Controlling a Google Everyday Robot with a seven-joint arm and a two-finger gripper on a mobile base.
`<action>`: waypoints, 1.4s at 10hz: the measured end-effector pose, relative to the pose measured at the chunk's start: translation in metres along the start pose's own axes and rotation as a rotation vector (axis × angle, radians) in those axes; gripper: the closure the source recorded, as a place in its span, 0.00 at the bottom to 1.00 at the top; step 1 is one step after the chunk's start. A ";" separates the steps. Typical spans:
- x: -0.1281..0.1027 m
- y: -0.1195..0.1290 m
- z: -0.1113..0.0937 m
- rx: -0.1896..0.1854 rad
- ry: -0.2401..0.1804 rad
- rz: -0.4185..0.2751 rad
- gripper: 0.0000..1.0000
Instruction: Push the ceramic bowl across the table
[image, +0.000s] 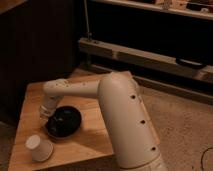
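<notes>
Sitting at ceramic bowl rim: gripper, over table.

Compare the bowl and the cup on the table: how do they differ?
The bowl is glossy black; the cup is white. The bowl is wider and shallower than the cup. The gripper sits at the bowl's rim, while the cup stands apart near the front edge. Both rest on the table.
</notes>
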 end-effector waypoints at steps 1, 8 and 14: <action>0.005 0.004 -0.002 0.003 0.007 0.016 1.00; 0.049 0.019 -0.029 0.048 0.034 0.132 1.00; 0.077 0.023 -0.045 0.052 0.092 0.216 1.00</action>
